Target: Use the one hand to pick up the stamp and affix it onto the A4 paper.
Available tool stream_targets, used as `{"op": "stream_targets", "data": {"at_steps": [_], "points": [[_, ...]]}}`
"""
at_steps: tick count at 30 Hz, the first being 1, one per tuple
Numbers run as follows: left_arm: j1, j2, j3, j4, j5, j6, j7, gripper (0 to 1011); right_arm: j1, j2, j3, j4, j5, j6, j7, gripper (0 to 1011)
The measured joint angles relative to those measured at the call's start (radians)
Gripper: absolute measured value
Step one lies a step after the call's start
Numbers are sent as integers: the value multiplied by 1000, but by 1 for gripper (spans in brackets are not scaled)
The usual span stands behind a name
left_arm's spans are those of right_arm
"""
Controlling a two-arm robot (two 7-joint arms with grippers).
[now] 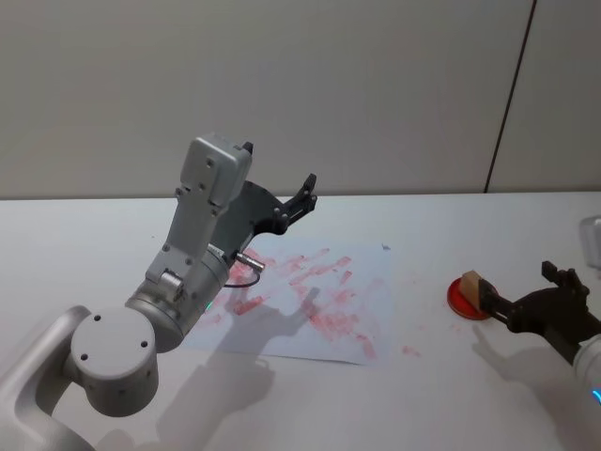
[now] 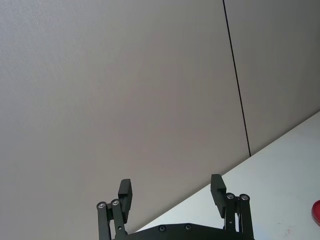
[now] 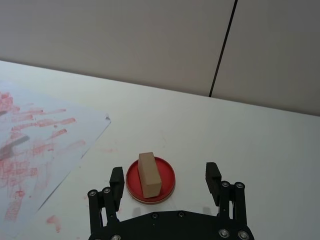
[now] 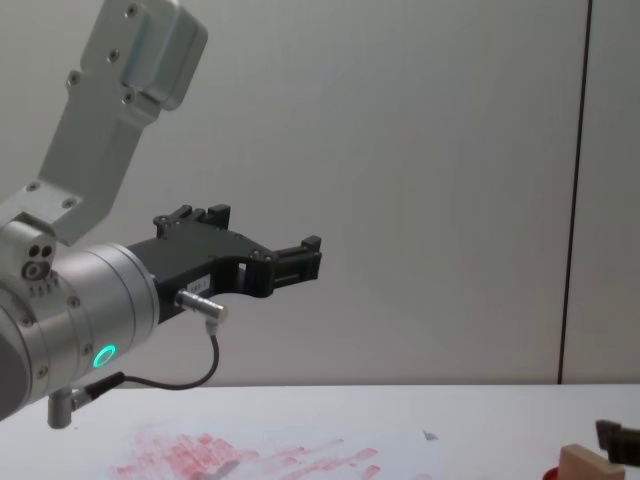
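One stamp [image 3: 149,174], long axis toward right claw [image 3: 165,172]

Bright, even light from above lays soft grey shadows across the A4 paper [image 1: 349,299] and table [image 1: 441,399]

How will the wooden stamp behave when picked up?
The stamp looks like a solid wooden block, so probably stiff and light. Flat-sided, resting on the red pad, it should not roll. Ink may make it stick slightly when the right gripper lifts.
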Motion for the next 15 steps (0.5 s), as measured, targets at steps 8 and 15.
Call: {"op": "stream_targets", "data": {"at_steps": [8,15], "points": [[0,0,0,0,0,0,0,1001,38,-28,-11,55,-30,30,5,1001],[0,0,0,0,0,0,0,1002,74,-53,-19,110,-55,44,20,1001]]}}
